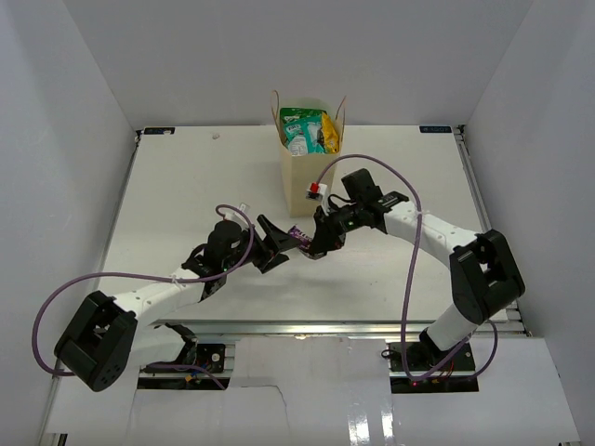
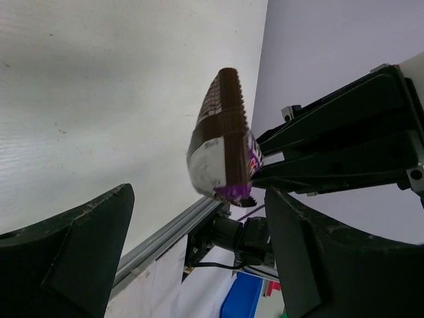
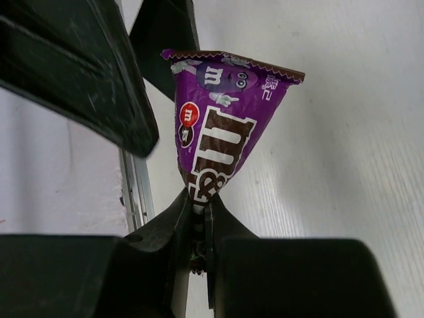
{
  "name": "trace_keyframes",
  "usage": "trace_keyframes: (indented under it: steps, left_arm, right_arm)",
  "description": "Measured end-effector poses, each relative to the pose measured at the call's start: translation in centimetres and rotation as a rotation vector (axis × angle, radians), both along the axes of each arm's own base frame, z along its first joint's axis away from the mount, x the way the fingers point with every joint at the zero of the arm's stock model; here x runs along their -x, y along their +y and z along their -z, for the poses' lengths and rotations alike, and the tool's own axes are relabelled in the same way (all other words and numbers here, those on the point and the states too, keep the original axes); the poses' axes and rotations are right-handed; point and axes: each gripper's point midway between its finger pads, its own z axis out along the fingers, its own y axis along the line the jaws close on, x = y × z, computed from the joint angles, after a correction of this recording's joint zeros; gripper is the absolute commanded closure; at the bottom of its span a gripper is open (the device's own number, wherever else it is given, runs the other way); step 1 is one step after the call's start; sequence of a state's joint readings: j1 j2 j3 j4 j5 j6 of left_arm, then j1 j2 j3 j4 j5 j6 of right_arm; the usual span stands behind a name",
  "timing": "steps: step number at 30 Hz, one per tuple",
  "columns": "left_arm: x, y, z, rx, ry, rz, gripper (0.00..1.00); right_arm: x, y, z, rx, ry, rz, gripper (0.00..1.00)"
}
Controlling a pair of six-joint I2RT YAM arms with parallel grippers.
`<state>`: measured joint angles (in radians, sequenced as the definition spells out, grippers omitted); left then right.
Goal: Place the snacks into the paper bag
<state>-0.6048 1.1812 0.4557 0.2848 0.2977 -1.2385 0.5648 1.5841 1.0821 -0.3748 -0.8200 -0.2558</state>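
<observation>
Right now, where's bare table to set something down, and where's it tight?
Free: table left of the paper bag to the left wall; also right of the bag, beyond the right arm. Crowded: centre, just in front of the bag, where the open left claw and the right claw, shut on the purple packet, meet.

My table (image 1: 186, 186) is white and matte, with a faint grain. Plain pale-grey walls box it in: left wall (image 1: 56, 139), back wall (image 1: 297, 56), right wall (image 1: 548, 121). An aluminium rail (image 1: 307, 327) runs along the near edge. Below that is a glossy white surface (image 1: 372, 423) with a glare spot; floor or panel, I cannot tell. Light is even and shadows are soft. My left wrist view shows a blue box (image 2: 242, 299) below the table edge.
</observation>
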Motion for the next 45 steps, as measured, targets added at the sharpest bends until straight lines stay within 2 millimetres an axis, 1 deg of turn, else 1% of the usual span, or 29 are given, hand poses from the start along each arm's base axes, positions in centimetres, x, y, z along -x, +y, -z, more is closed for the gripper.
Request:
trace_keyframes:
  steps: [2, 3, 6, 7, 10, 11, 13, 14, 16, 17, 18, 19, 21, 22, 24, 25, 26, 27, 30, 31, 33, 34, 36, 38, 40, 42, 43, 45]
  left_arm:
    - [0.0, 0.0, -0.4, 0.011, -0.005, -0.003, 0.15]
    - [0.0, 0.0, -0.6, 0.016, -0.010, -0.004, 0.19]
    - [0.0, 0.0, -1.2, 0.033, -0.018, -0.009, 0.28]
    - [0.0, 0.1, -1.4, 0.036, -0.021, -0.014, 0.35]
    - [-0.2, 0.3, -1.6, 0.038, -0.026, -0.025, 0.49]
    - [-0.2, 0.4, -1.5, 0.035, -0.026, -0.030, 0.58]
    - [-0.3, 0.5, -1.4, 0.032, -0.026, -0.036, 0.66]
    - [-0.3, 0.5, -1.4, 0.030, -0.029, -0.036, 0.72]
    - [-0.3, 0.5, -1.4, 0.027, -0.034, -0.036, 0.77]
    - [-0.3, 0.6, -1.4, 0.026, -0.037, -0.036, 0.79]
    - [-0.3, 0.6, -1.5, 0.025, -0.041, -0.035, 0.82]
    - [-0.3, 0.6, -1.5, 0.023, -0.047, -0.034, 0.83]
    - [-0.2, 0.7, -1.6, 0.008, -0.067, -0.026, 0.86]
    - [-0.3, 0.7, -1.7, -0.010, -0.075, -0.022, 0.86]
    - [-0.9, 0.9, -2.4, -0.065, -0.107, -0.025, 0.86]
    - [-1.4, 0.9, -3.3, -0.098, -0.136, -0.024, 0.86]
    - [-2.2, 0.9, -4.7, -0.135, -0.174, -0.025, 0.86]
    - [-3.0, 0.8, -6.5, -0.159, -0.225, -0.026, 0.86]
    - [-6.3, 0.6, -13.7, -0.232, -0.409, -0.045, 0.86]
    - [-7.7, 0.2, -16.8, -0.243, -0.486, -0.057, 0.86]
    - [-10.7, -0.5, -21.7, -0.290, -0.601, -0.073, 0.86]
    - [-12.1, -0.9, -23.6, -0.307, -0.647, -0.081, 0.86]
    - [-15.2, -2.0, -26.7, -0.355, -0.721, -0.091, 0.86]
    - [-17.9, -2.9, -28.1, -0.404, -0.761, -0.103, 0.86]
    - [-20.9, -4.0, -28.4, -0.459, -0.782, -0.111, 0.87]
    - [-23.3, -4.8, -27.0, -0.521, -0.772, -0.106, 0.86]
    - [-24.4, -5.1, -25.9, -0.559, -0.762, -0.101, 0.86]
    - [-25.7, -5.4, -23.2, -0.623, -0.727, -0.082, 0.86]
  right_arm:
    - [0.3, 1.5, -0.4, -0.008, -0.012, -0.029, 0.87]
    - [0.6, 2.2, -0.5, -0.010, -0.014, -0.045, 0.87]
    - [1.5, 3.7, -0.7, -0.012, -0.007, -0.074, 0.86]
    - [1.6, 4.0, -0.7, -0.008, -0.002, -0.076, 0.86]
    - [1.6, 4.3, -0.8, -0.002, 0.001, -0.072, 0.85]
    - [1.5, 4.4, -0.9, -0.004, -0.001, -0.071, 0.84]
    - [1.5, 4.4, -1.0, -0.007, -0.004, -0.072, 0.82]
    - [1.5, 4.5, -1.0, -0.007, -0.005, -0.074, 0.79]
    - [1.5, 4.5, -1.1, -0.009, -0.009, -0.075, 0.72]
    - [1.5, 4.5, -1.1, -0.010, -0.010, -0.075, 0.62]
    - [1.5, 4.5, -1.1, -0.010, -0.009, -0.075, 0.56]
    - [1.6, 4.4, -1.2, -0.010, -0.012, -0.079, 0.42]
    - [1.7, 4.3, -1.3, -0.009, -0.028, -0.089, 0.34]
    - [1.8, 4.1, -1.5, -0.009, -0.040, -0.097, 0.28]
    - [1.9, 3.3, -2.1, -0.008, -0.070, -0.107, 0.26]
    - [1.8, 2.8, -2.6, -0.011, -0.093, -0.112, 0.26]
    - [1.5, 2.2, -3.2, -0.017, -0.119, -0.111, 0.26]
    - [0.9, 1.3, -4.1, -0.024, -0.152, -0.104, 0.25]
    - [-1.8, -2.3, -7.1, -0.051, -0.257, -0.032, 0.25]
    - [-2.5, -3.4, -7.9, -0.055, -0.288, -0.007, 0.25]
    - [-4.2, -6.3, -9.3, -0.052, -0.351, 0.063, 0.25]
    - [-4.6, -7.5, -9.7, -0.048, -0.368, 0.092, 0.25]
    - [-5.1, -9.3, -10.3, -0.039, -0.398, 0.132, 0.25]
    - [-5.0, -10.2, -10.6, -0.039, -0.414, 0.151, 0.25]
    - [-4.6, -11.1, -10.3, -0.035, -0.413, 0.169, 0.25]
    - [-4.1, -11.8, -9.8, -0.027, -0.402, 0.184, 0.25]
    - [-4.0, -12.1, -9.5, -0.023, -0.395, 0.192, 0.25]
    - [-3.9, -12.8, -9.2, -0.015, -0.387, 0.213, 0.25]
